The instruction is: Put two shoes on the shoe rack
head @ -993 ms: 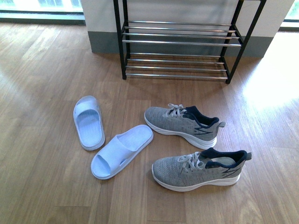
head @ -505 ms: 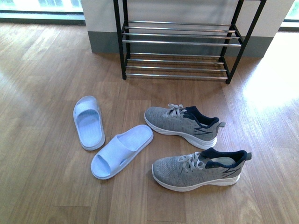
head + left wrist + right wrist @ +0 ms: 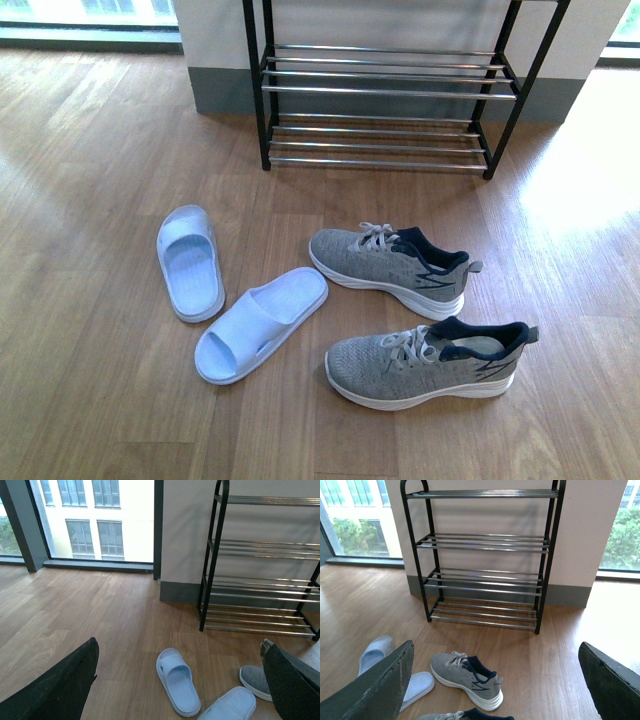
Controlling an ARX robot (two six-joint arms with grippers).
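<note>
Left tool (image 3: 179, 646): fingers spread wide, nothing between them, nothing touched. Right tool (image 3: 496, 646): fingers likewise spread wide, empty, clear of all objects. Neither arm appeared in the front view.

Both shoes stood upright on their soles on the wooden floor (image 3: 90, 180), in front of the shoe rack (image 3: 380, 90) and apart from it.

Far shoe (image 3: 390, 265): toe toward the robot's left, heel toward its right. Its long axis ran across the view at a slight diagonal, with the toe end a little closer to the rack than the heel.

Near shoe (image 3: 430, 360): toe also toward the robot's left, heel toward its right. Its long axis ran nearly parallel to the front of the rack, with the heel end raked slightly toward the rack. The two shoes lay one behind the other, close but not touching.

The shoe rack stood against the wall, and the shelves in view carried nothing.

Two pale blue slippers lay to the left of the shoes: the first slipper (image 3: 190, 262) pointed toward the rack, and the second slipper (image 3: 262, 322) lay diagonally, just beside the far shoe's toe.
</note>
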